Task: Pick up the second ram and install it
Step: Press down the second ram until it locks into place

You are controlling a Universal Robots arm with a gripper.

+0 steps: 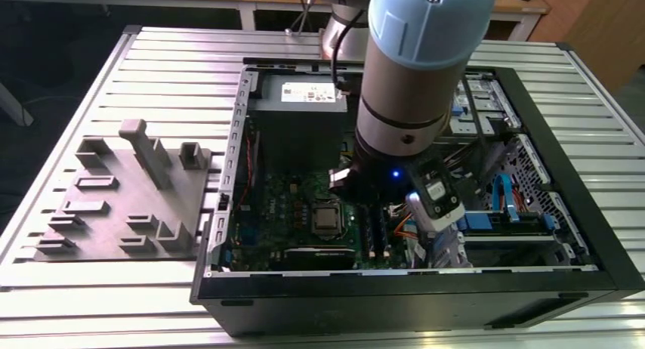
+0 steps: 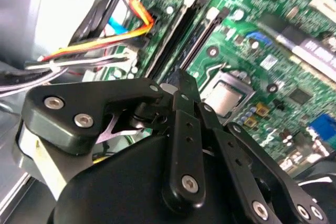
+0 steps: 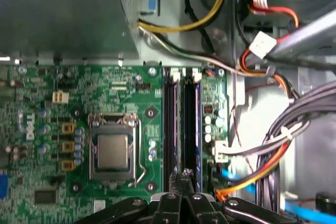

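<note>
My gripper (image 3: 185, 173) hangs low over the green motherboard (image 3: 105, 87), fingertips pressed together with nothing showing between them. It is above the end of two long black slots (image 3: 170, 124) that run side by side next to the processor socket. A dark blue-green strip, the ram (image 3: 192, 124) as far as I can tell, lies along the slot nearer the cable bundle. I cannot tell whether the other slot holds a stick. In the second wrist view the shut gripper (image 2: 182, 80) points at the same slots (image 2: 178, 30). In the exterior view the arm (image 1: 403, 100) reaches down into the open case.
The processor socket (image 3: 113, 153) lies beside the slots. Orange, yellow and grey cables (image 3: 262, 156) crowd the other side. The grey power-supply box (image 1: 297, 107) stands at the slots' far end. A grey holder block (image 1: 121, 205) lies outside the case wall (image 1: 237, 137) at the exterior view's left.
</note>
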